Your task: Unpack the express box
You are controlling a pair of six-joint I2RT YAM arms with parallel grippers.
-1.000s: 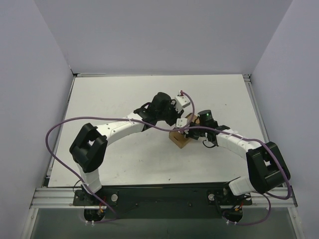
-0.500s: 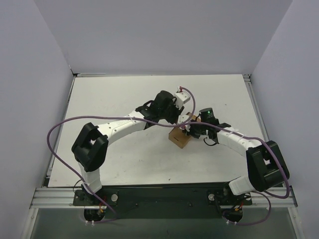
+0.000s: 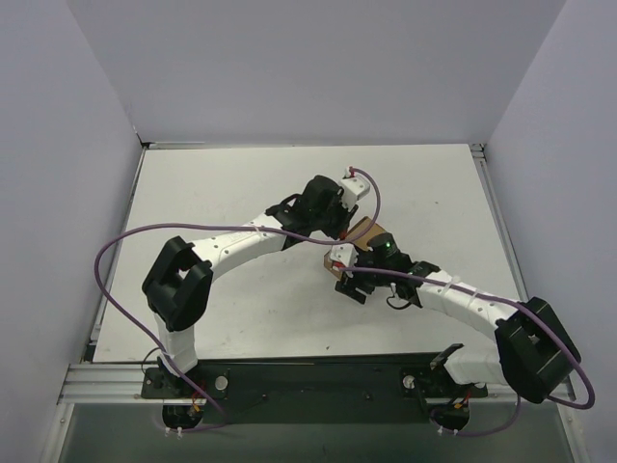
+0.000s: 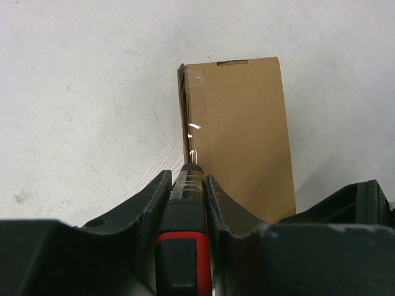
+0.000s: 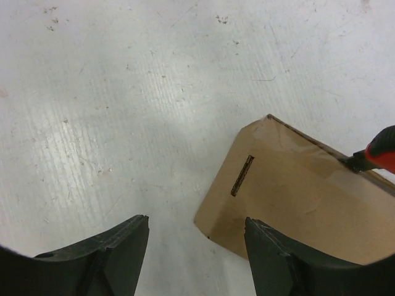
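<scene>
**Knife at the box seam, right fingers spread**

Your left gripper (image 4: 186, 185) is pinching the red-and-black utility knife (image 4: 185, 253). Both fingers press against the handle's sides, and the handle points straight ahead. In the left wrist view the knife's tip meets the left side of the express box (image 4: 237, 129), at the edge where a strip of clear tape (image 4: 195, 105) glints along the cardboard.

The express box lies flat on the white table (image 3: 212, 193), right of centre, between your two grippers. From above only a bit of its brown cardboard (image 3: 363, 231) shows past the left wrist.

Your right gripper (image 5: 196, 225) stands with its fingers spread wide and nothing between them. It hangs over bare tabletop just beside the box. In the right wrist view the box (image 5: 296, 197) sits right of the gap, with one clipped corner nearest the right finger (image 5: 274, 253). A narrow dark slot (image 5: 242, 176) runs across the cardboard near that end. At the right edge of the same view, the knife's red nose (image 5: 382, 150) and dark tip touch the far edge of the box.

From above, the right gripper (image 3: 345, 273) sits just on the near side of the box and the left gripper (image 3: 337, 214) on the far side.
</scene>
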